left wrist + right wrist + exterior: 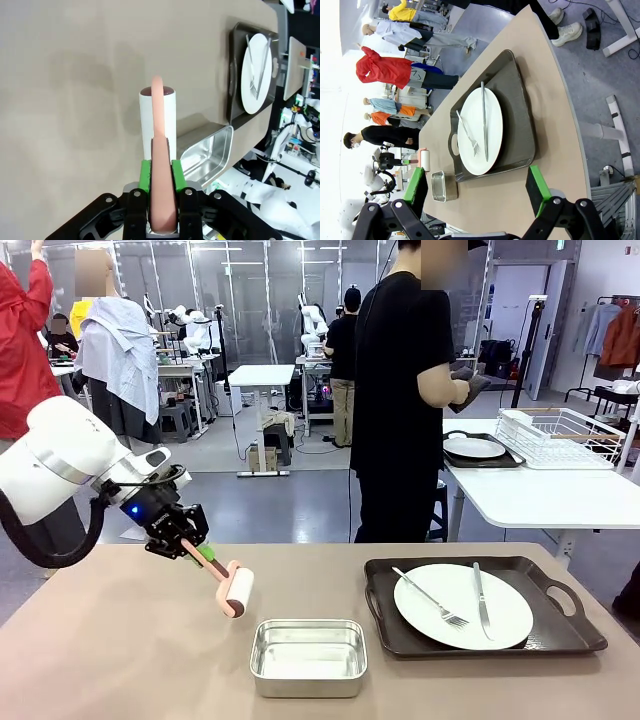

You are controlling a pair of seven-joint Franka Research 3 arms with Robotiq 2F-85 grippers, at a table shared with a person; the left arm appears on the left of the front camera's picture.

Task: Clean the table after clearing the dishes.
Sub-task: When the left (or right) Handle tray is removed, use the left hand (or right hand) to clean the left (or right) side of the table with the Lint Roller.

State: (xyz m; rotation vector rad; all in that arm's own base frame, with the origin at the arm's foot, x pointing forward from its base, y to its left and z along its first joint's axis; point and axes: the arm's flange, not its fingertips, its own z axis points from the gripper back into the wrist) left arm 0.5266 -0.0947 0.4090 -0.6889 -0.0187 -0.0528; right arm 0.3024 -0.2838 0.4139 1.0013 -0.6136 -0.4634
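On the right of the taupe table sits a dark brown tray holding a white plate with a fork and a knife. My left gripper is shut on the pink handle of a white roller, which hangs tilted just above the table's left half. In the left wrist view the green pads clamp the handle, with the roller ahead. My right gripper stands open, with the tray and plate beyond it.
A small steel pan lies near the front edge, between the roller and the tray. A person stands at the far side holding something dark. Behind on the right, a white table carries another tray with a plate and a wire rack.
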